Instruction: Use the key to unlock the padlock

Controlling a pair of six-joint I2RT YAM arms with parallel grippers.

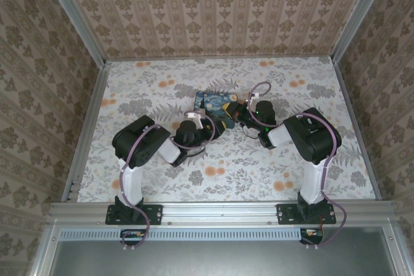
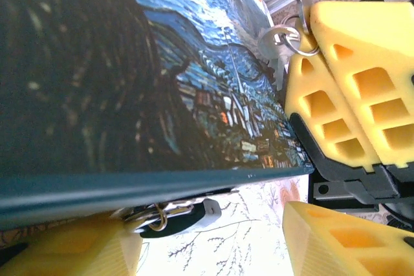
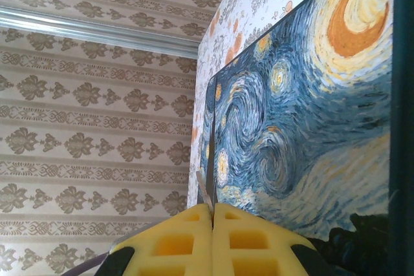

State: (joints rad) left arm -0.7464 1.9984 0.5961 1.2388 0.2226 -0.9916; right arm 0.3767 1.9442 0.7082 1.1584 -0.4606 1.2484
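1. Damask wallpaper [image 1: 213, 4] closes in a floral tabletop [image 1: 155, 179], and both arms meet near its middle.
2. The padlock [image 2: 181, 216], a small teal body with thin metal loops, sits tight under the lower edge of the starry-night tin [image 2: 162, 82], just above one of the left fingers [image 2: 71, 250]. Whether its shackle passes through a hasp on the tin I cannot tell.
3. The key [image 2: 277, 43] is beside the tin's upper corner in the left wrist view, well apart from the padlock, with a split ring [image 2: 303, 33] through its head.
4. The right fingers [image 3: 174, 244] are pressed fully together on the key, and its thin blade rises edge-on from between them. That tight pinch probably serves to hold the blade stiff and aimed.
5. The left fingers are spread wide and grip nothing I can see. Straddling the tin's edge beside the padlock, they look placed to steady the lock.
6. The key is not yet in the lock. The next move likely brings the blade along the tin to a keyhole hidden from these views.
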